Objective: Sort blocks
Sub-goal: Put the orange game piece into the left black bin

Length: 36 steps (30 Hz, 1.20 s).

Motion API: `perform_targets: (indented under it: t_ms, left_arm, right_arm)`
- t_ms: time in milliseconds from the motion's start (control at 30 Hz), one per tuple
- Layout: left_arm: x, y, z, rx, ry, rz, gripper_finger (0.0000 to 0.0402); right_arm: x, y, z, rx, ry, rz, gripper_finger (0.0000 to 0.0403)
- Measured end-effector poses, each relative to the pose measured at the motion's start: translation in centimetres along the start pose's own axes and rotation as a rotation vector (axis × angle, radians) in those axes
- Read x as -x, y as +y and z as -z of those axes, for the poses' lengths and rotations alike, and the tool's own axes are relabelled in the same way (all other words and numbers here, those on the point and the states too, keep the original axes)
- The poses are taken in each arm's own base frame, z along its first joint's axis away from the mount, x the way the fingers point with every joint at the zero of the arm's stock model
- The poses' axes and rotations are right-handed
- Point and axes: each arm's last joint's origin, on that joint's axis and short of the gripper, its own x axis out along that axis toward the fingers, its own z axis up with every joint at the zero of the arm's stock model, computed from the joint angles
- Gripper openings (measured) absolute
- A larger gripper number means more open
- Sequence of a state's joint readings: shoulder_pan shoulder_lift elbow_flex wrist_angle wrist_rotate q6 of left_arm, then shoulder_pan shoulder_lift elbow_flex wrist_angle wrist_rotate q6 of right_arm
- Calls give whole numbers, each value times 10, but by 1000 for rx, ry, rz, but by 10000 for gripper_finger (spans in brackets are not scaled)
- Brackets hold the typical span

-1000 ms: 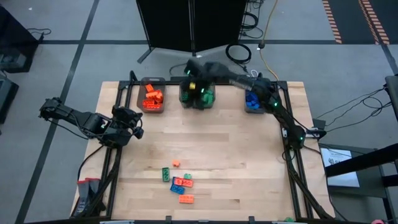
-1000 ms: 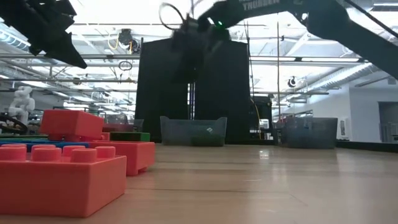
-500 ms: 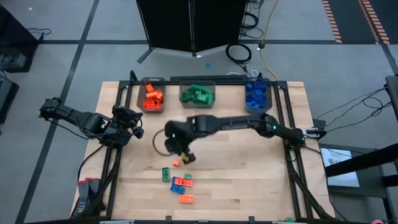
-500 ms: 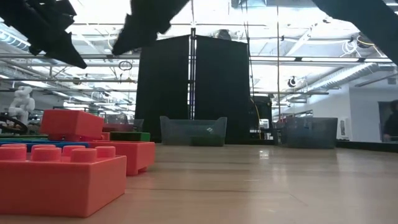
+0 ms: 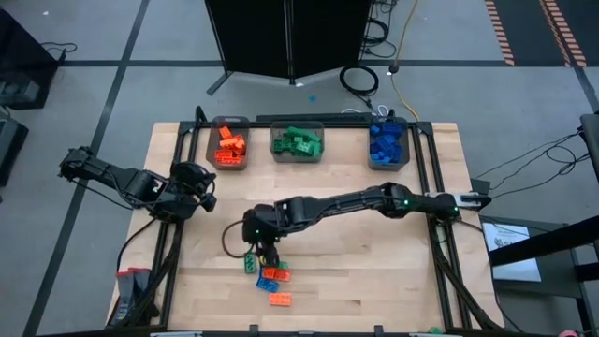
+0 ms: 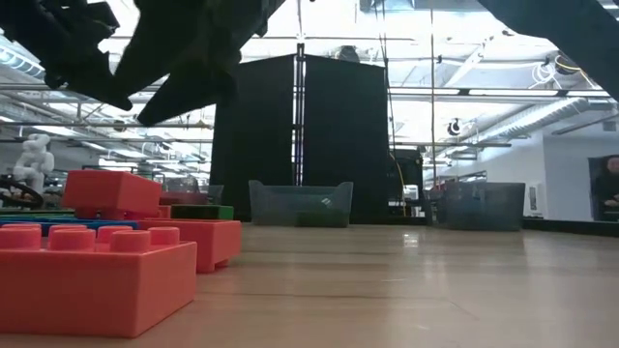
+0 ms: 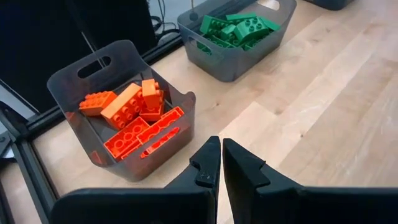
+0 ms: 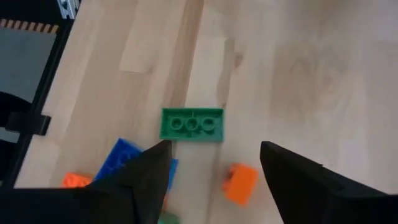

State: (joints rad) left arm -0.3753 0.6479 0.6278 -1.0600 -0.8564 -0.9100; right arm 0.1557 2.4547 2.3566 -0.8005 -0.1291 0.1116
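Several loose blocks lie flat on the table near its front: a green one (image 8: 191, 124), a small orange one (image 8: 240, 182) and a blue one (image 8: 121, 158); from above they show as a small pile (image 5: 271, 276). My right gripper (image 5: 265, 245) hangs open just above this pile. In its wrist view (image 8: 214, 171) the fingers stand wide apart, with the green and the orange block showing between them, and touch nothing. My left gripper (image 5: 201, 192) is shut and empty (image 7: 221, 163) at the table's left edge, near the orange bin.
Three grey bins stand along the far edge: one with orange blocks (image 5: 229, 146), one with green (image 5: 298, 142), one with blue (image 5: 387, 146). In the low view large orange blocks (image 6: 92, 271) fill the near left. Bare wood lies at the middle and right.
My right gripper has swung from above the green bin at the far edge toward the near edge and the left, and has come down over the loose pile. The blocks on the table have not moved.
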Motion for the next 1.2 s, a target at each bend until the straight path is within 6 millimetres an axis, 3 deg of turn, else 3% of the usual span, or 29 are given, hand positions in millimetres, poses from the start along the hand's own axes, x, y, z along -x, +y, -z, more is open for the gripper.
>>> perform_targets:
  t_ms: [200,633,1200]
  left_arm:
    - [0,-1,0,3,15,16,23]
    - [-1,-2,1,-7,27,16,23]
    - [-3,-6,2,-33,48,8,23]
  right_arm:
    - [-11,3,5,-64,21,3,251]
    - [-43,-8,30,-150,154,128,251]
    - [-72,-22,43,-197,179,147,248]
